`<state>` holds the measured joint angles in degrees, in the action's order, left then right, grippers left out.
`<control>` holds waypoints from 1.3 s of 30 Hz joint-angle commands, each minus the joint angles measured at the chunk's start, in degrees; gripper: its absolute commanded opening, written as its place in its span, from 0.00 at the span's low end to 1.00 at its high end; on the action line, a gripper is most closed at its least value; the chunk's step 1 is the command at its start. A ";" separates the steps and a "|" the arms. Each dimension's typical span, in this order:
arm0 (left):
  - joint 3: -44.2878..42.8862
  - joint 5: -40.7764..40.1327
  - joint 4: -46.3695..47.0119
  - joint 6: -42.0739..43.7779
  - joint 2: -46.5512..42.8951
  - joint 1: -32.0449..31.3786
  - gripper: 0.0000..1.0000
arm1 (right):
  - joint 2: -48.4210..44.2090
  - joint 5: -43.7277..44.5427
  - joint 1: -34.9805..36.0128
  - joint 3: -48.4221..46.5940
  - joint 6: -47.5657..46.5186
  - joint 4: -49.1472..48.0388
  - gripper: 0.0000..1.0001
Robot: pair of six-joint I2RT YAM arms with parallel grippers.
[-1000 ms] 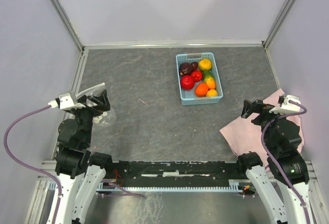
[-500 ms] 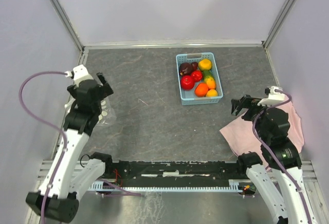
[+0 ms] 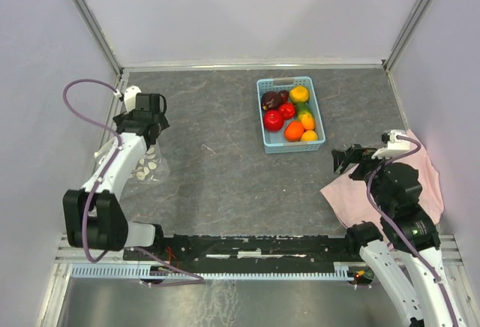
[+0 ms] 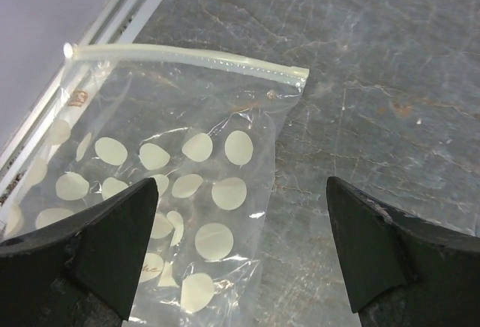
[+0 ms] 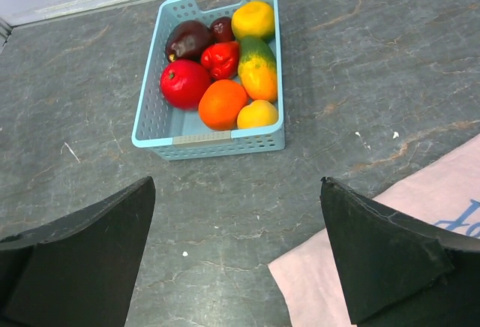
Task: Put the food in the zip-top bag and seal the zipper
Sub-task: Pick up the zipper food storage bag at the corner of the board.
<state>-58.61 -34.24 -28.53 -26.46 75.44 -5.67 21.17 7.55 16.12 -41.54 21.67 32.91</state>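
**Both grippers spread and empty; bag and food well apart**

Left gripper [image 4: 240,196]: jaws spread wide, nothing between them, touching nothing. It hangs above the zip-top bag [image 4: 169,181], which lies flat on the worktop [image 3: 217,169] at its left edge, just beside the metal rail [image 4: 112,23]. Bag is clear with white dots. The zipper [image 4: 187,53] runs straight along the bag's far edge. Whether it is pressed shut I cannot tell.

Right gripper [image 5: 236,192]: jaws likewise spread wide and empty, no contact. It sits over the right side of the worktop, by the left corner of the pink cloth [image 5: 420,222], and faces the light blue basket [image 5: 206,141].

Food [image 5: 221,64]: all of it in the basket, packed close:
- red round fruit [image 5: 184,83]
- orange one [image 5: 223,104]
- red pepper [image 5: 220,58]
- dark purple piece [image 5: 187,39]
- green-and-yellow piece [image 5: 257,72]
- two yellow ones at the far and near right corners

The basket stands on the far right part of the worktop, well apart from the bag
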 commanded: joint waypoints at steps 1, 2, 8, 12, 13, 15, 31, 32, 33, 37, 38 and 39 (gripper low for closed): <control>-3.32 0.87 2.46 -4.92 5.66 2.39 0.98 | -1.31 0.24 1.35 0.50 -0.05 -3.51 0.99; -3.80 2.08 2.62 -5.40 7.21 2.90 0.98 | -1.50 0.33 1.63 0.69 -0.06 -3.62 0.99; -7.18 4.33 4.13 -6.32 15.36 4.29 0.95 | -1.91 0.95 2.85 0.80 -0.30 -3.50 0.99; -8.82 5.63 4.38 -5.61 19.69 5.96 0.91 | -2.34 1.62 3.33 0.93 -0.36 -3.39 0.99; -8.87 5.77 4.65 -5.35 20.41 6.42 0.90 | -2.44 1.75 3.51 0.93 -0.43 -3.42 0.99; -8.89 6.43 4.85 -5.19 22.00 7.32 0.88 | -2.51 1.81 3.86 1.02 -0.53 -3.46 0.99; -8.76 12.70 4.36 -1.52 25.96 8.21 0.16 | -2.04 1.64 4.53 0.93 -0.91 -3.51 0.99; -8.80 13.11 4.18 -1.19 25.18 8.19 0.12 | -1.86 1.49 4.51 0.87 -0.93 -3.54 0.99; -8.87 13.59 3.97 -0.88 24.51 8.14 0.09 | -1.57 1.26 4.49 0.73 -0.93 -3.48 0.99; -9.19 14.86 3.05 0.22 21.64 7.42 0.03 | 0.44 -1.12 4.46 -0.12 -1.32 -2.91 0.99; -9.35 15.13 2.60 0.52 21.08 7.17 0.03 | 1.26 -1.99 4.50 -0.43 -1.48 -2.55 0.99; -9.53 15.57 2.13 1.15 20.51 6.75 0.03 | 2.09 -3.42 4.53 -0.82 -1.79 -2.32 0.99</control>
<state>-65.71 -20.40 -25.82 -28.38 101.03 2.24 20.49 7.51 20.27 -40.38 21.15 31.83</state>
